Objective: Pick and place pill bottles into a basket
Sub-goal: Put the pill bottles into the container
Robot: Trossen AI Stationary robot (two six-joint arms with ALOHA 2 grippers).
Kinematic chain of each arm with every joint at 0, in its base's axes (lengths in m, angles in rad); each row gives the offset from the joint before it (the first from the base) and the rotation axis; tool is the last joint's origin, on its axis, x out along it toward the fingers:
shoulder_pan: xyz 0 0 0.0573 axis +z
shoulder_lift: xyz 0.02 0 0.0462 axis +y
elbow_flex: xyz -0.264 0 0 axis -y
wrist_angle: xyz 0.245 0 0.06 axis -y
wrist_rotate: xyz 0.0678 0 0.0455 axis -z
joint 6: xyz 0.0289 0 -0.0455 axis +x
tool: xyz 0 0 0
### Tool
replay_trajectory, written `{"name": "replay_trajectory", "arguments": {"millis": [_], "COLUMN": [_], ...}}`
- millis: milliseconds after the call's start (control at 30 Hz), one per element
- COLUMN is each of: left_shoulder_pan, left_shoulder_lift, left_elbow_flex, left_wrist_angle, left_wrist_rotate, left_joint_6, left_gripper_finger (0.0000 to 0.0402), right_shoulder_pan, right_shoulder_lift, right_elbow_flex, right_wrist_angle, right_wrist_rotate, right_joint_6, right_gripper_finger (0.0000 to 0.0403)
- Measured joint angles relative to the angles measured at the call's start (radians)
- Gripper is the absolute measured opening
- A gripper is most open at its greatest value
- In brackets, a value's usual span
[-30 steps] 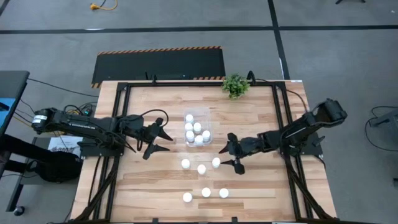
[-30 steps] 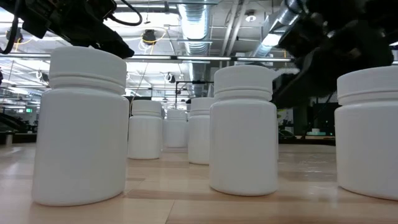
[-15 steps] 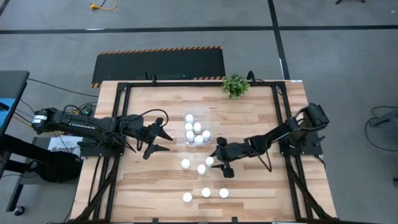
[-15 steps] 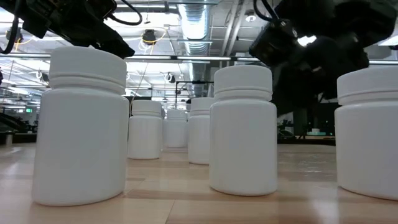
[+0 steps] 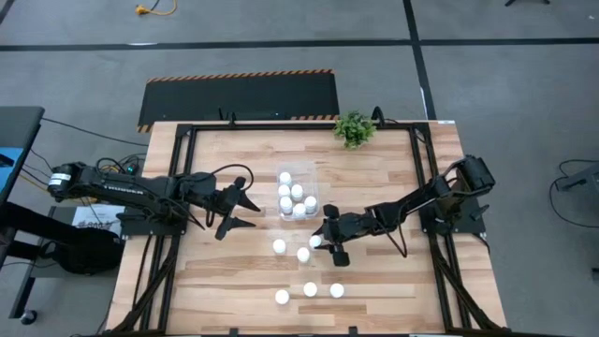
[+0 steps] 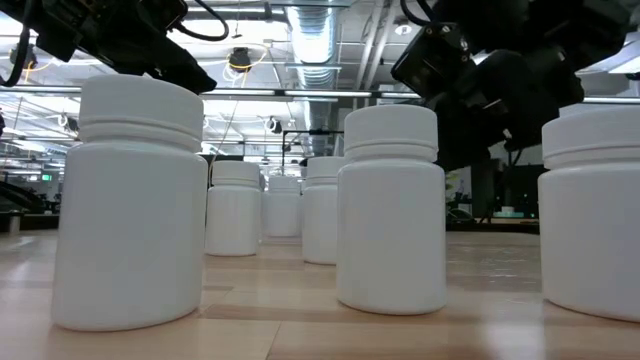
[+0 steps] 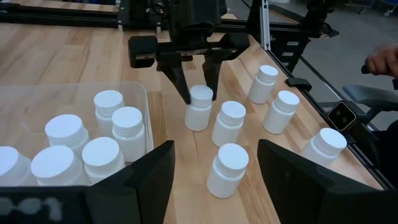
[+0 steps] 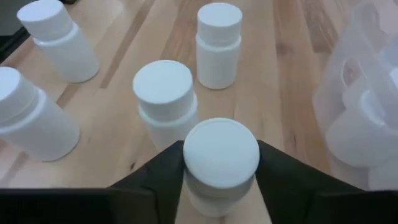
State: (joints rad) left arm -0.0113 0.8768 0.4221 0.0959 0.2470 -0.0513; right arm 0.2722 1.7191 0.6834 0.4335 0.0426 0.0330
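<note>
My right gripper (image 5: 319, 241) is shut on one white pill bottle (image 8: 221, 153) near the table's middle, just near of the clear basket (image 5: 305, 175). The basket holds several white bottles (image 7: 109, 103). Two loose bottles (image 5: 279, 246) (image 5: 303, 254) stand on their bases left of the held one, and three more (image 5: 310, 289) stand toward the near edge. My left gripper (image 5: 245, 212) is open and empty, left of the basket. My right gripper pinches the bottle by the two sides of its cap (image 8: 190, 159) between its two fingers (image 8: 157, 179). The fingers come from the table's right, slanting down. The bottle is upright; in the left wrist view its base (image 7: 197, 126) looks to be on the wood.
A small green potted plant (image 5: 354, 128) stands at the far edge. Black frame rails (image 5: 423, 187) run along both sides of the table. A black mat with striped edge (image 5: 239, 98) lies beyond the far edge. A person's hand (image 7: 382, 61) shows past the table.
My right gripper has gone toward the table's left and come over the rightmost bottle of the middle row, which now stands between its fingers. That bottle has shifted a little to the left. My left arm has kept still.
</note>
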Motion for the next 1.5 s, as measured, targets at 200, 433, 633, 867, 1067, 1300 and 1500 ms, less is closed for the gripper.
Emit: {"name": "replay_trajectory", "arguments": {"millis": [200,433,633,867,1067,1300,1500], "left_shoulder_pan": [0.0,0.0,0.0,0.0,0.0,0.0,-0.001], "left_shoulder_lift": [0.0,0.0,0.0,0.0,0.0,0.0,0.0], "left_elbow_flex": [0.0,0.0,0.0,0.0,0.0,0.0,0.0], "left_wrist_angle": [-0.001,-0.011,-0.018,-0.019,-0.028,-0.033,-0.034], "left_wrist_rotate": [0.0,0.0,0.0,0.0,0.0,0.001,0.001], "left_joint_6": [0.0,-0.001,-0.001,-0.007,-0.008,-0.008,-0.007], "left_gripper_finger": [0.0218,0.0218,0.0218,0.0218,0.0218,0.0218,0.0218], "right_shoulder_pan": [0.0,-0.007,-0.059,-0.203,-0.355,-0.482,-0.535], "right_shoulder_lift": [0.0,-0.061,-0.16,-0.206,-0.168,-0.062,0.021], "right_elbow_flex": [0.0,0.098,0.271,0.466,0.503,0.502,0.506], "right_wrist_angle": [0.008,-0.184,-0.509,-0.751,-0.752,-0.717,-0.658], "right_wrist_rotate": [-0.015,-0.02,-0.018,-0.018,-0.11,-0.234,-0.273], "right_joint_6": [0.0,-0.01,-0.105,-0.241,-0.296,-0.301,-0.304], "right_gripper_finger": [0.0144,0.0144,0.0154,0.0148,0.0152,0.0148,0.0153]}}
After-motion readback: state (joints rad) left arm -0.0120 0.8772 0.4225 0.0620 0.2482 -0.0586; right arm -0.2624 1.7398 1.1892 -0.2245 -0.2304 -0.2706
